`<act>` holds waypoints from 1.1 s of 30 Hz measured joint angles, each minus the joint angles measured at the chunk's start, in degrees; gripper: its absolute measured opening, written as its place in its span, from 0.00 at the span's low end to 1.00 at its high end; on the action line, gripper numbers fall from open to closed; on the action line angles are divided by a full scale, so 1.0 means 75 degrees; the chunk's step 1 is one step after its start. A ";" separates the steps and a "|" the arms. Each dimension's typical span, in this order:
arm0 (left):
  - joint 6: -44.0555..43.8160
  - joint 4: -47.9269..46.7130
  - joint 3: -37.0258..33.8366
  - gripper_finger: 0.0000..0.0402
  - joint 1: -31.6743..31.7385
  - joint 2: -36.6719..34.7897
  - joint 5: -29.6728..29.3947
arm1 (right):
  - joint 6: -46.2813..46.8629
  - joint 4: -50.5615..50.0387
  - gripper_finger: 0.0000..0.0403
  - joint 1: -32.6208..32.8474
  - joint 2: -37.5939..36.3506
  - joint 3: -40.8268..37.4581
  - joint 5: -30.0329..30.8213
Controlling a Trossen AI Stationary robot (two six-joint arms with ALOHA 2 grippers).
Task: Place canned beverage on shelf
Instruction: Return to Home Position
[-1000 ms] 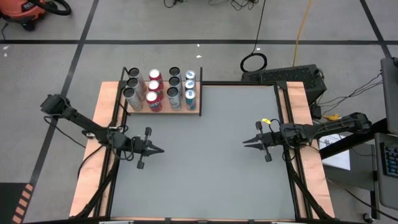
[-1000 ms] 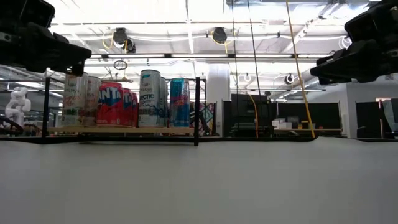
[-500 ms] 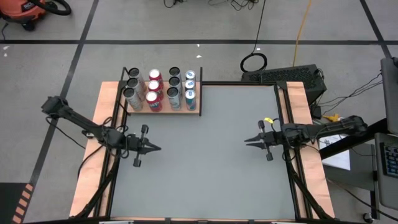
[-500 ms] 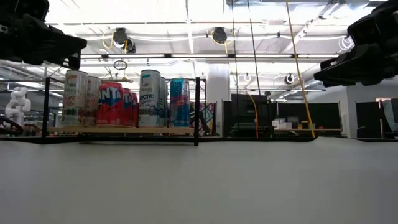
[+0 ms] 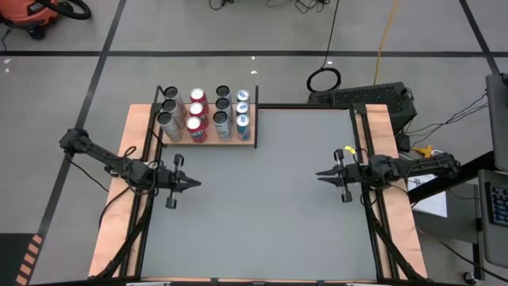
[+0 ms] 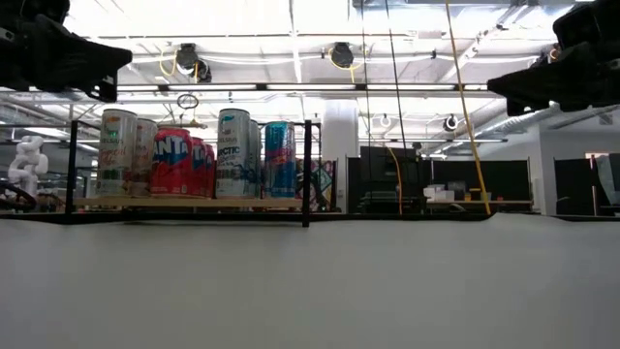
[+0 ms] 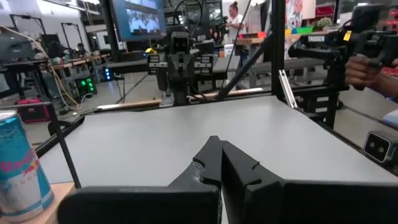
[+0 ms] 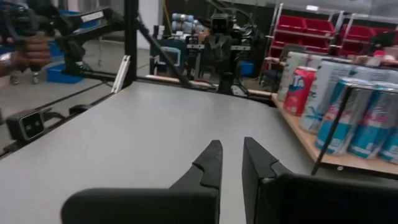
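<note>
Several beverage cans (image 5: 198,115) stand upright in rows on the wooden shelf (image 5: 248,144) at the table's far left corner; the low view shows them on its board (image 6: 194,203). My left gripper (image 5: 198,183) hangs shut over the table's left part, pointing level toward the right. Opposite it, my right gripper (image 5: 318,174) hangs shut over the right part, pointing level toward the left. Neither holds a can. A blue can (image 7: 18,165) shows in the left wrist view, and more cans (image 8: 348,115) in the right wrist view.
Bare grey tabletop (image 5: 262,206) lies between the two grippers. Wooden strips with black rails (image 5: 135,199) run along both table sides. A person's hand (image 7: 364,68) holds a handle beyond the table.
Both grippers have drawn apart and risen a little: my left one toward the table's left edge, my right one toward the right edge. Both stay shut and level. The cans have not moved.
</note>
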 joint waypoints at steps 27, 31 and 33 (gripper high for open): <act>-0.0198 -0.2151 0.0009 0.00 -0.0003 -0.2485 -0.0293 | -0.0638 0.0015 0.00 -0.0741 -0.0325 0.0015 0.0053; -0.0170 -0.2161 0.0009 0.00 -0.0006 -0.2485 -0.0360 | -0.0669 0.0049 0.00 -0.0741 -0.0326 0.0015 0.0250; -0.0164 -0.2163 0.0009 0.00 -0.0006 -0.2485 -0.0367 | -0.0716 0.0040 0.00 -0.0741 -0.0325 0.0015 0.0254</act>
